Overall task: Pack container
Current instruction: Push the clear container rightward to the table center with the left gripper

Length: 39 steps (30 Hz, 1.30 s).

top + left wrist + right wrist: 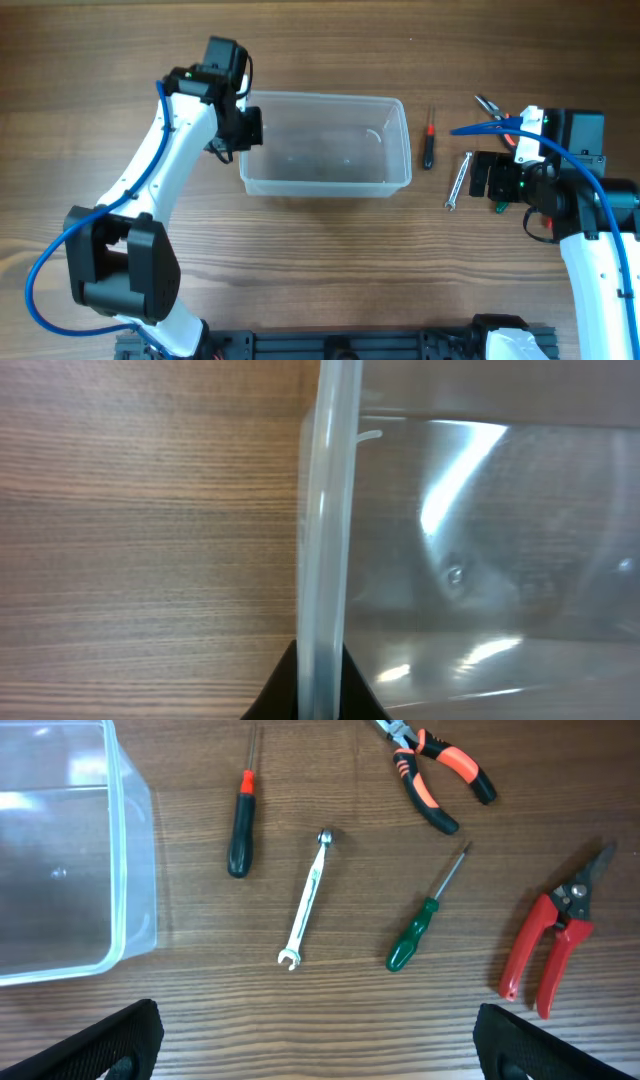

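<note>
The left gripper is clamped on the container. In the left wrist view its two dark fingers press from either side on the thick pale rim of the container's left end wall, one finger outside and one inside. The container sits upright on the wooden table, its long sides running left to right, with bare wood in front of it and behind it.

The right gripper is spread wide, holding nothing, and hovers above the tools that lie to the right of the container.

- The black-handled screwdriver lies closest to the container's right wall, with a strip of bare table between them.
- The small wrench lies next out from the container, slanted and touching nothing.
- The green-handled screwdriver lies farther out again.
- The orange-and-black pliers lie toward the back, away from the container.
- The red snips lie farthest from the container.

Each tool has a gap of wood all round it.
</note>
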{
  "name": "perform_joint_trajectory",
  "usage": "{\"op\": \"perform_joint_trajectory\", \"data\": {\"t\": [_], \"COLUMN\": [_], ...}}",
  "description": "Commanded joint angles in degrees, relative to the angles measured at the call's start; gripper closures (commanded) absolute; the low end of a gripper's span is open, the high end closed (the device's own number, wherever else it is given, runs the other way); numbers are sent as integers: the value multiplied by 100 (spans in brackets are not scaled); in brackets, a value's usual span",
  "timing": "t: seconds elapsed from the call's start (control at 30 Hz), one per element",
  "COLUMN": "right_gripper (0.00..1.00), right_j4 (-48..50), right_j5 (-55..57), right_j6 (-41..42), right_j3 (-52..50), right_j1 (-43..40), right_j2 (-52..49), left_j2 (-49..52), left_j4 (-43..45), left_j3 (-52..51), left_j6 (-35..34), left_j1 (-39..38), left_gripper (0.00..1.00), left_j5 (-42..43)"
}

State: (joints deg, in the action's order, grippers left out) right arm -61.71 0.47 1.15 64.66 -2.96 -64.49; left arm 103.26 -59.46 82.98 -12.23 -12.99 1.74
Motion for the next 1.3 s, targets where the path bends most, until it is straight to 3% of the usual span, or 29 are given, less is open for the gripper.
{"op": "perform_joint_trajectory", "data": {"t": [0.0, 0.5, 0.57, 0.77, 0.97, 1.13, 1.2, 1.23, 1.27], "right_gripper": [0, 0, 0, 0, 0, 0, 0, 0, 0], "right_j4": [-46, -96, -96, -96, -92, -26, -31, -57, -98], "right_j5": [37, -50, -50, -48, -50, -52, -52, -50, -48], "right_j6": [-103, -103, -101, -101, -96, 247, 245, 243, 249], "right_j3": [133, 133, 133, 133, 133, 133, 133, 133, 136], "right_j1": [-28, -28, -28, -28, -28, -28, -28, -28, -28], "right_j2": [74, 74, 74, 74, 74, 74, 74, 74, 74], "left_j2": [-192, -190, -190, -190, -205, -389, -509, -588, -715], "left_j4": [179, 570, 568, 575, 876, 1259, 1327, 1331, 1318], "left_j3": [-247, -1078, -1078, -1078, -1064, -826, -647, -544, -400], "left_j6": [-144, -20, -20, -20, 289, 756, 756, 756, 756], "left_j1": [-2, 2, 2, 2, 2, 2, 2, 2, 7], "left_gripper": [96, 94, 82, 69, 46, 43, 36, 28, 0], "left_j5": [31, 26, 28, 31, 31, 31, 11, 11, 9]}}
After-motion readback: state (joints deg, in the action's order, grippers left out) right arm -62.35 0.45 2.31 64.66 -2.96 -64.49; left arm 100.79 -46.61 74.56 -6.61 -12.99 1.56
